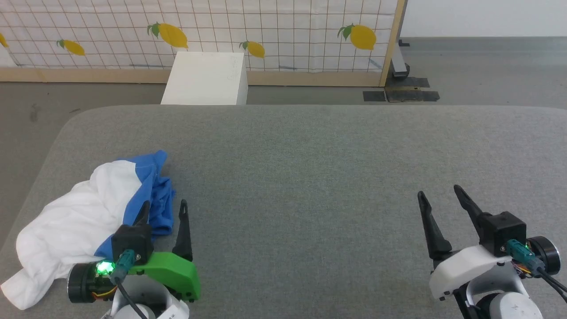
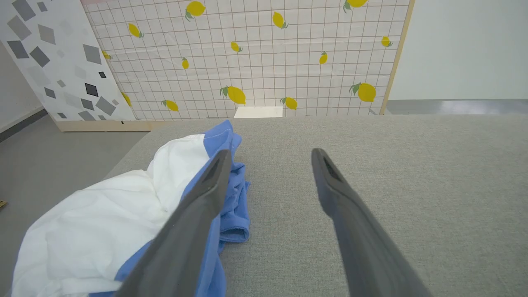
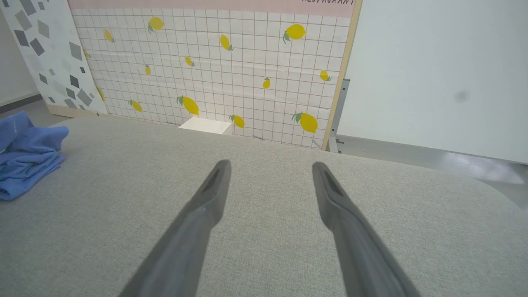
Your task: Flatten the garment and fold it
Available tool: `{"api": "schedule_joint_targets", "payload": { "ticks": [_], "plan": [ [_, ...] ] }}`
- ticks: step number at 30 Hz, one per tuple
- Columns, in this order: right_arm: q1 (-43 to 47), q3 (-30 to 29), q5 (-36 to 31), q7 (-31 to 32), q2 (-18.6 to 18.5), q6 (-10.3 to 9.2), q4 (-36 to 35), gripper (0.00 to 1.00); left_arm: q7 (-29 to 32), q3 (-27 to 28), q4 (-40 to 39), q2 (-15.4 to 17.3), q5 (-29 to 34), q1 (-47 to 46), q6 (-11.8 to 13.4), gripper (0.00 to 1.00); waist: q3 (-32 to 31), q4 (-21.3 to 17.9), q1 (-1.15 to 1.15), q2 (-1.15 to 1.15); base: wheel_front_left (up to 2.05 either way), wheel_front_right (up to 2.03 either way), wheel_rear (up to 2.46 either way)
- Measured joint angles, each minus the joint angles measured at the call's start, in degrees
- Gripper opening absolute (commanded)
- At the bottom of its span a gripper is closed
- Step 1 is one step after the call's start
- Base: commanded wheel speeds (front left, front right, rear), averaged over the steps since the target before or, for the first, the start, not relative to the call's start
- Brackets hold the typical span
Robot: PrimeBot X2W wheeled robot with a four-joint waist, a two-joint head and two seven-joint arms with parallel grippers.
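Left gripper (image 1: pixel 165 203), jaws spread and empty, is hovering beside the crumpled garment (image 1: pixel 75 217) at the table's (image 1: pixel 310 150) near-left corner, apparently lining up a grasp; right gripper (image 1: pixel 438 190), likewise parted and empty, is standing well apart.

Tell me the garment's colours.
The garment is white with bright blue parts, clearest in the head view.
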Motion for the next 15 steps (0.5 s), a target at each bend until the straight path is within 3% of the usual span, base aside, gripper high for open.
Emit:
{"api": "schedule_joint_targets", "payload": {
  "ticks": [15],
  "plan": [
    [0.0, -0.9, 1.5, -1.7, 0.0, 0.0, 1.4, 1.0, -1.8, -0.5, 1.6, 0.0, -1.4, 0.0, 0.0, 1.0, 0.0, 0.7, 0.0, 0.0, 0.0, 0.0, 0.0]
  ]
}}
